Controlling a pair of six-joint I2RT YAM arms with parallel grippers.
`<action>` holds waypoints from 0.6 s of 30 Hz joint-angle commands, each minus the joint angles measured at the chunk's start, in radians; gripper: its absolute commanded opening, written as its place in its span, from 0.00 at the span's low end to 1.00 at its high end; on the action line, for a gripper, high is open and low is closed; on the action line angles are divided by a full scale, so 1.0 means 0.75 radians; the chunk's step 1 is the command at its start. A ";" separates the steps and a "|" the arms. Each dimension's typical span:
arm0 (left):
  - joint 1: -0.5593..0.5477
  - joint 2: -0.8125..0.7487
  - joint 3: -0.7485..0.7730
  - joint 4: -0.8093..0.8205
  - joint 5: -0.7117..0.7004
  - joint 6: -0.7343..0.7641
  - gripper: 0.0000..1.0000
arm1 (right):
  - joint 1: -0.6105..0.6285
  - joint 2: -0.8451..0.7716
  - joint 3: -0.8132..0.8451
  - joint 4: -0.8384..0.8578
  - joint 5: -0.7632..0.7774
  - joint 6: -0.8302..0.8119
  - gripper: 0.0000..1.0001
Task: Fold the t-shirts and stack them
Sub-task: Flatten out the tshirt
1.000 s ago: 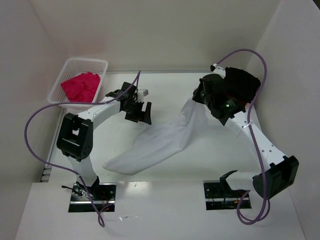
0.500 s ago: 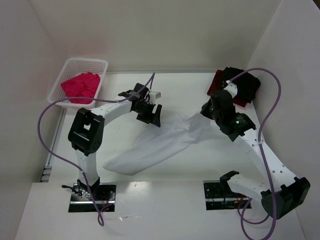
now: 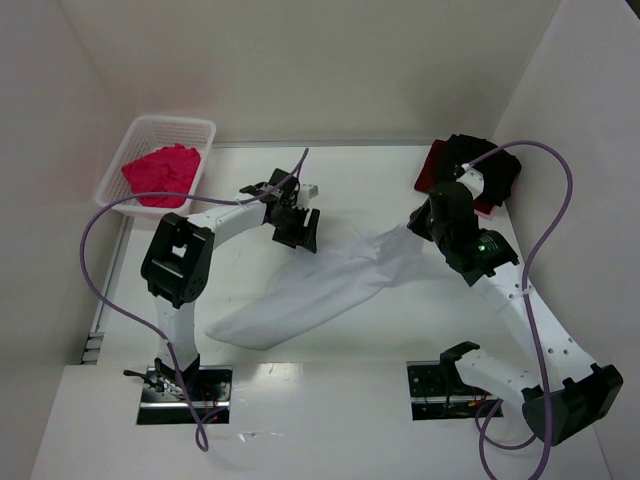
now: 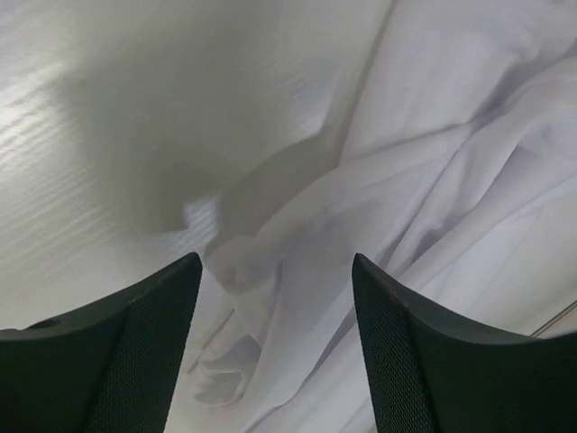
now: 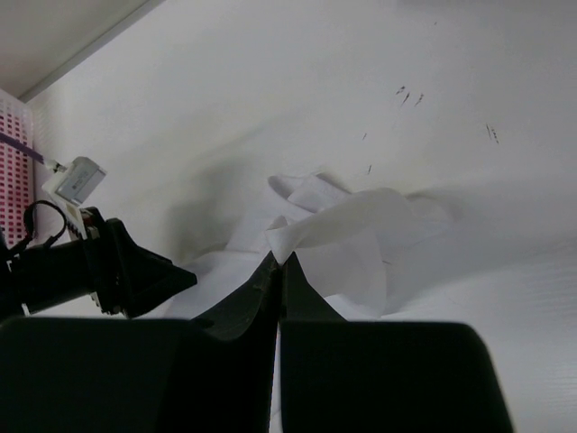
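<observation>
Because the white t-shirt [image 3: 330, 280] has to lie flat before I can fold it, I have my right end effector [image 5: 278, 260] pinched together on a raised fold at one end of it, lifting that end well above the table [image 3: 400, 320]. From that grip the cloth trails in a long, rumpled band toward my left side. My left end effector [image 4: 275, 263] hangs with its fingers apart right above a bunched edge of the same shirt, touching nothing that I can see. I judge it is placed there to take a second hold, so the two can spread the cloth. Behind my right end effector the black t-shirt [image 3: 490, 165] seems to lie on the dark red t-shirt [image 3: 432, 168], probably the stack. Far to the left of my left end effector, the pink t-shirt [image 3: 160, 172] waits in the basket [image 3: 175, 122].
</observation>
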 commanded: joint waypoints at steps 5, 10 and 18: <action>0.051 0.064 0.020 0.082 0.061 -0.056 0.66 | -0.032 0.012 0.023 0.025 0.005 -0.062 0.00; 0.051 0.064 -0.004 0.069 0.093 -0.056 0.72 | -0.057 0.038 0.035 0.037 0.005 -0.088 0.00; 0.051 0.076 -0.033 0.069 0.124 -0.044 0.40 | -0.069 0.077 0.035 0.062 -0.010 -0.139 0.00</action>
